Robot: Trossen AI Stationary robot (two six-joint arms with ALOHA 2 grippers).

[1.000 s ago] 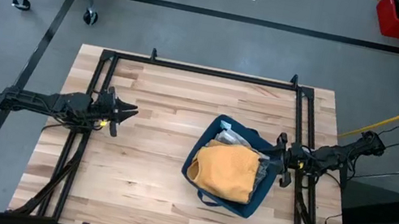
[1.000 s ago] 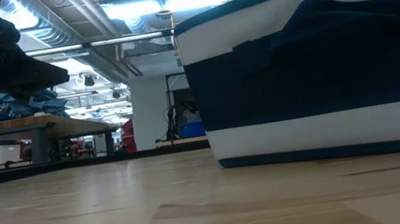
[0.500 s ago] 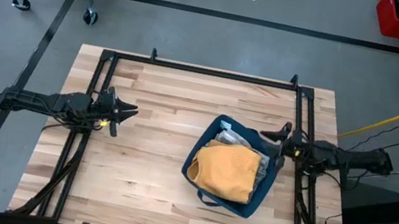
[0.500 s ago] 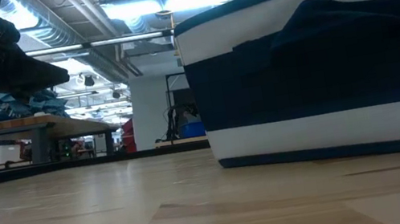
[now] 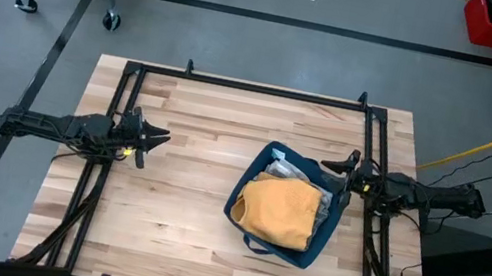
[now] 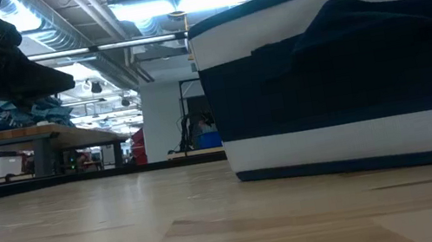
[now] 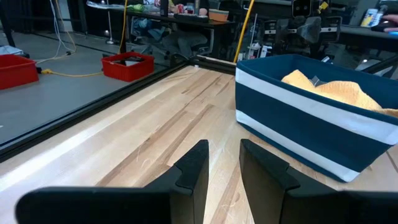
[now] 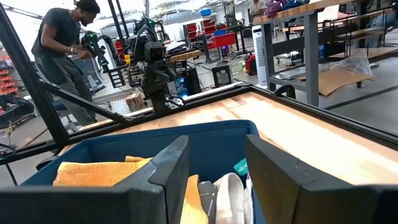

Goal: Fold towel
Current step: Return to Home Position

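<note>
We see the towels (image 5: 279, 212) stacked in the bin (image 5: 286, 255), right of centre. Farther back, the right gripper (image 5: 330, 166) hangs over its rim, fingers apart, empty. The left gripper (image 5: 161, 135) waits at the left, fingers narrowly parted. We judge the arms are parked; next, both need only stay put.

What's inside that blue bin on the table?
A folded yellow towel lies on top, filling most of the blue bin. Pale grey and white cloth shows at one end beside it. Whatever lies under the yellow towel is covered.
</note>
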